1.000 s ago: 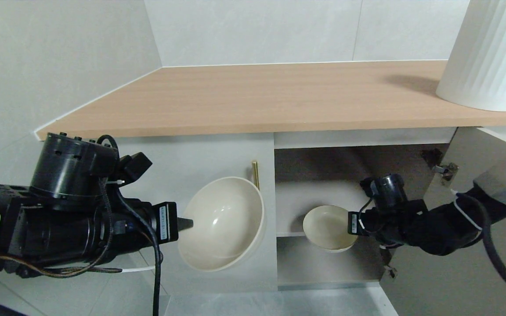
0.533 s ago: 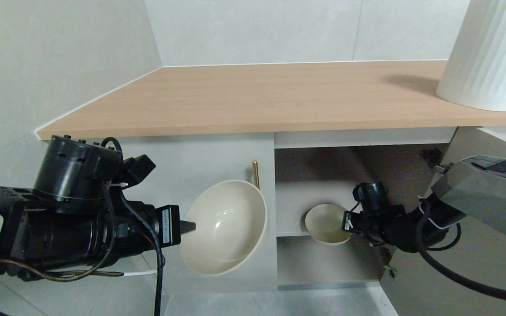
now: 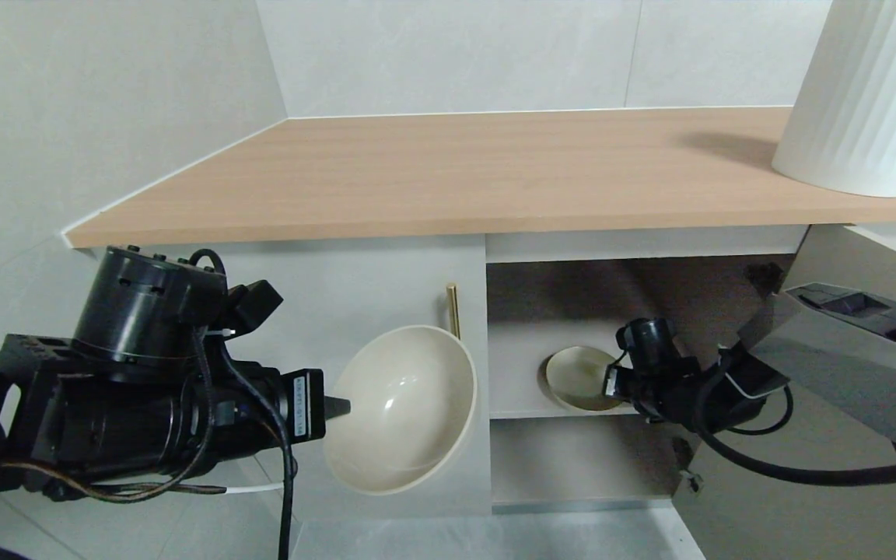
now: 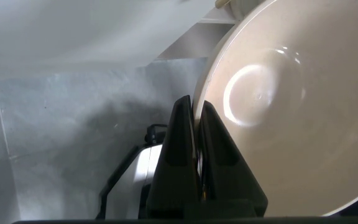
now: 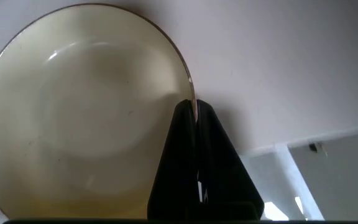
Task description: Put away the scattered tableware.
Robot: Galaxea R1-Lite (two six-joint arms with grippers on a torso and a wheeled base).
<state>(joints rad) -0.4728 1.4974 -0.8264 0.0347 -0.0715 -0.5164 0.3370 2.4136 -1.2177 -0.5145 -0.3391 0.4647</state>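
Inside open cabinet [image 3: 572,459], right gripper [image 3: 610,381] clamped small bowl [image 3: 576,377] over shelf [image 3: 518,414], not yet released. Outside cabinet, left gripper [image 3: 339,406] pinched rim of large bowl [image 3: 401,408], unstowed.

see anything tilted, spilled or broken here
Nothing spilled or broken. Both bowls are tipped steeply on edge, but only because each is pinched by its rim: the large bowl in the left gripper before the closed door, the small bowl in the right gripper inside the open cabinet.
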